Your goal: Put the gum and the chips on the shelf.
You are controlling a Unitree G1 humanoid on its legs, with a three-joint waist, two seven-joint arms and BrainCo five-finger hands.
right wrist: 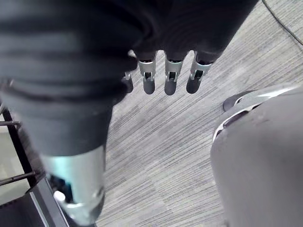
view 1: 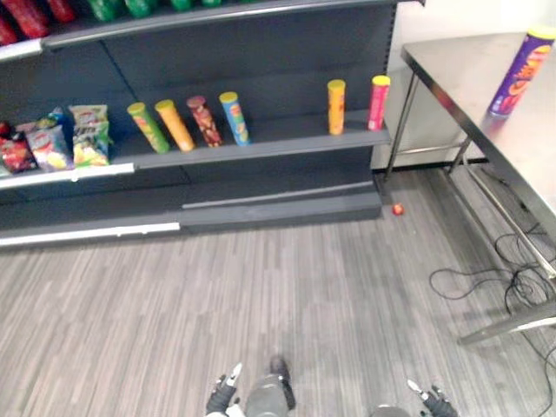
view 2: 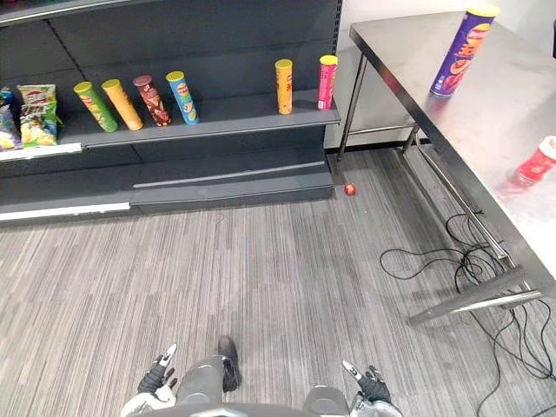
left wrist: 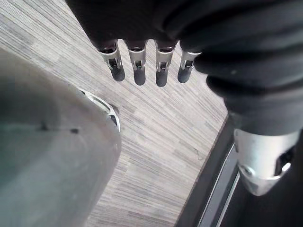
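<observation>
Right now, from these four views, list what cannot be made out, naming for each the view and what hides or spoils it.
1. Red container on the steel table, right eye view: right at the picture's edge and too indistinct to tell whether it is gum.
2. Small red thing on the floor by the shelf, both eye views: too small to name.
3. Top-shelf goods, left eye view: cut off by the top edge.

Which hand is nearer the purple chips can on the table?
Right. The right hand hangs toward the table, far from the purple chips can; the left hand is farther off.
</observation>
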